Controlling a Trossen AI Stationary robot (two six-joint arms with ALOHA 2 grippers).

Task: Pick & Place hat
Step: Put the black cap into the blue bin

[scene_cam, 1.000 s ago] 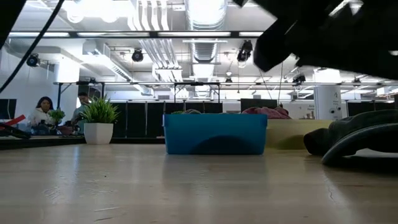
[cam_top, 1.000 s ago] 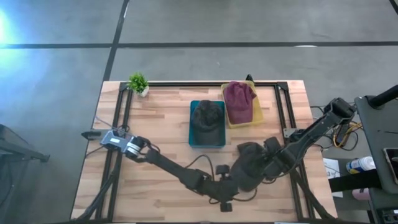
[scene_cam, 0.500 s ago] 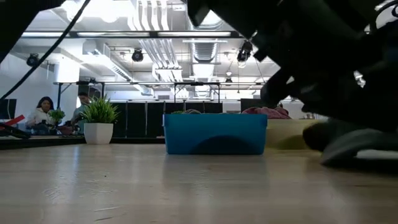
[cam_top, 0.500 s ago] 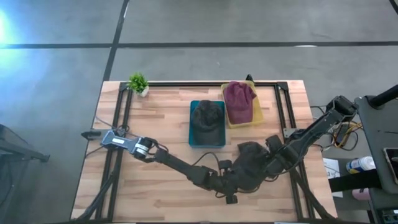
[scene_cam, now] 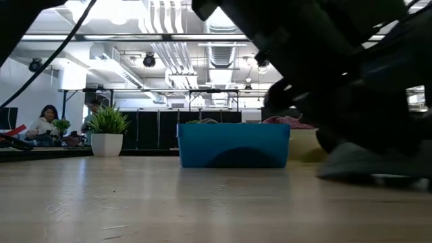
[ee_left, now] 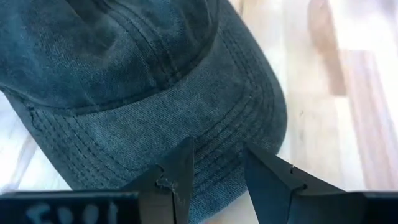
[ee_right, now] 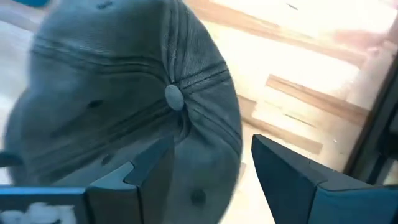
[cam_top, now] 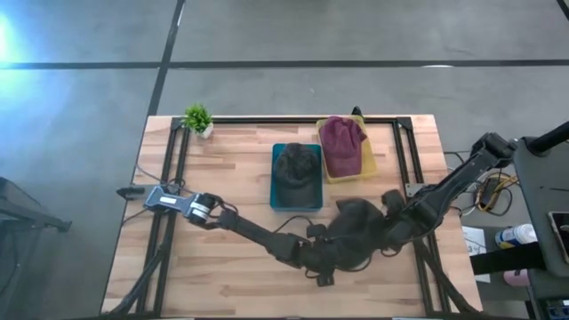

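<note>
The dark grey denim cap (cam_top: 357, 227) lies on the wooden desk (cam_top: 222, 178), just in front of the yellow plastic bin; the left gripper (cam_top: 327, 258) has slid closer to the cap's brim in the last moment, and its fingers (ee_left: 180, 171) stand open over the brim; the right gripper (cam_top: 391, 233) waits at the cap's crown, fingers (ee_right: 152, 168) open too; nothing is held yet, so I think a grab comes next.

left arm (cam_top: 253, 236): dark, thin, silver band near its base | right arm (cam_top: 444, 191): dark, jointed, black cable | fingers (ee_left: 180, 177): dark, flat, wedge-shaped
</note>
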